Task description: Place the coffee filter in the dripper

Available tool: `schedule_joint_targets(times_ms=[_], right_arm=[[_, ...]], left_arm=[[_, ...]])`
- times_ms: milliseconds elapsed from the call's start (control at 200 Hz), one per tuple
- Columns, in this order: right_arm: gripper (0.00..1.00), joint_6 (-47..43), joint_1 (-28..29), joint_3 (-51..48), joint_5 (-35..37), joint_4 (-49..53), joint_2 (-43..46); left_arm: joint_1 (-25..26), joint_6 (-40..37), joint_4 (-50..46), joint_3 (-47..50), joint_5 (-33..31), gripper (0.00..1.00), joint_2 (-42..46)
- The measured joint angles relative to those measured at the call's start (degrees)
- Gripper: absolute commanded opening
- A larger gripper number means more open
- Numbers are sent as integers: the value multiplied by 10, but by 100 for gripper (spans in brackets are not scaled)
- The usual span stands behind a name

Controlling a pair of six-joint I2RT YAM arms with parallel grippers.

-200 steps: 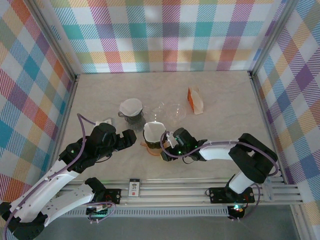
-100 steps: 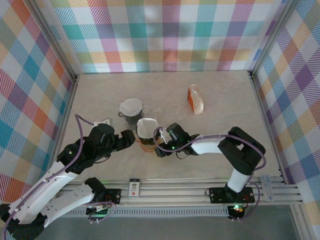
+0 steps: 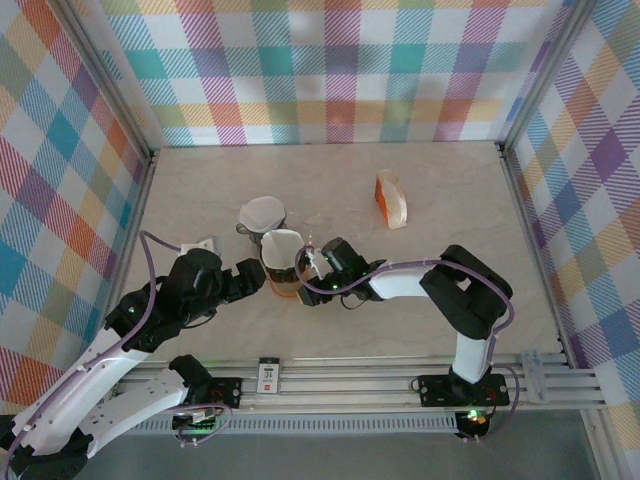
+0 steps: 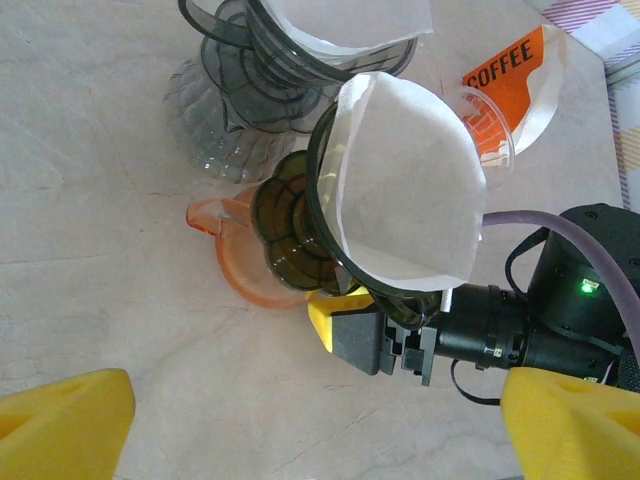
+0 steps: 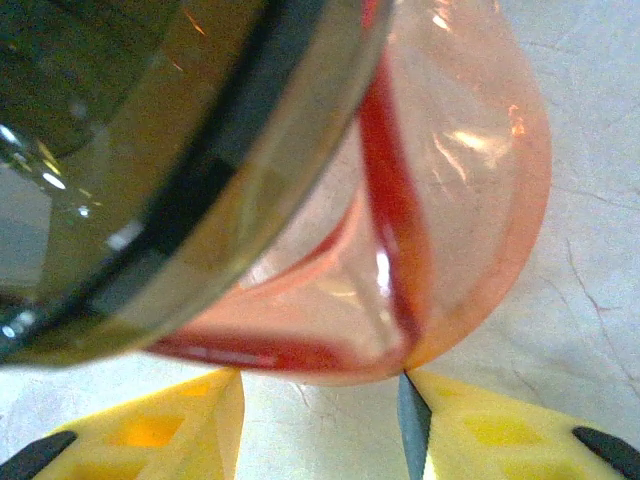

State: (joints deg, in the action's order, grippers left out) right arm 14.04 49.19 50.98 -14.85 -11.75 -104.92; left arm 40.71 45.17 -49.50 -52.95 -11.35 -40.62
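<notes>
You are looking at a white paper filter [image 4: 405,190], a thin matte cone, sitting inside the dripper [image 4: 290,215] with its edge rising above the rim. The dripper is a smoky, dark, ribbed plastic funnel. It is standing in a translucent orange holder [image 4: 235,285] with a loop handle, on the pale marbled worktop [image 4: 90,250].

Your right fingers [image 5: 480,430], yellow plastic, are sitting half spread against the holder's lower edge. You cannot tell whether they are pinching it. Your left fingers [image 4: 60,415] are standing wide apart with nothing between them, near the holder.

Crowding in just behind is a second dripper [image 4: 250,60], also carrying a filter and perching on a clear fluted base [image 4: 205,135]. An orange-and-white packet [image 4: 510,70] reading COFFEE is lying further back, with a clear plastic rim [image 4: 495,125] overlapping it.
</notes>
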Motion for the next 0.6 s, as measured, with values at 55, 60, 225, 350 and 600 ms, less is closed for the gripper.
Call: schedule_joint_targets(times_ms=[55, 60, 225, 350, 600], right_arm=[[50, 0, 0, 1, 0, 0, 0], [51, 0, 0, 1, 0, 0, 0], [60, 3, 1, -3, 7, 2, 2], [65, 5, 3, -38, 16, 3, 34], [72, 37, 3, -118, 66, 52, 171]], left_arm=[[0, 0, 0, -2, -2, 94, 0], [0, 0, 0, -2, -2, 94, 0], [0, 0, 0, -2, -3, 95, 0], [0, 0, 0, -2, -3, 98, 0], [0, -7, 6, -2, -3, 100, -2]])
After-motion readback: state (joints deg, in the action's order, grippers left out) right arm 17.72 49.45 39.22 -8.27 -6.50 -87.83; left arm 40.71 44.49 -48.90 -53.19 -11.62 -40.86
